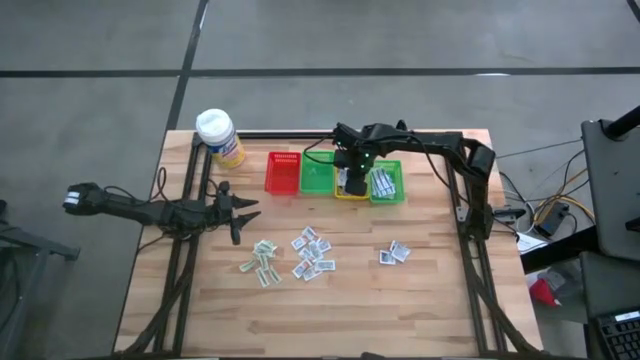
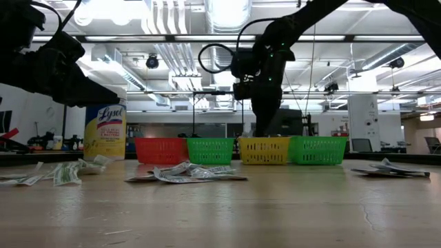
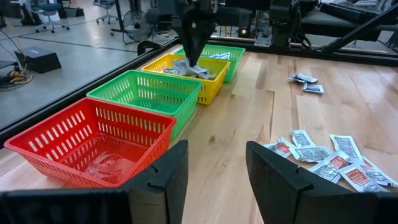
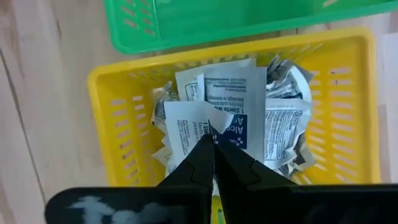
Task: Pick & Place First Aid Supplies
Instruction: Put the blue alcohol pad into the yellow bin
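A large open lab or workshop hall: exposed ceiling ducts [image 2: 165,41] and strip lights across the top, office chairs [image 3: 46,9] at upper left.

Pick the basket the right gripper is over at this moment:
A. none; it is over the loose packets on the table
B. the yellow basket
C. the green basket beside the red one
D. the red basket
B: the right gripper, fingers shut, points down into the yellow basket, right above the packets heaped inside; the high view also shows that arm over the yellow basket.
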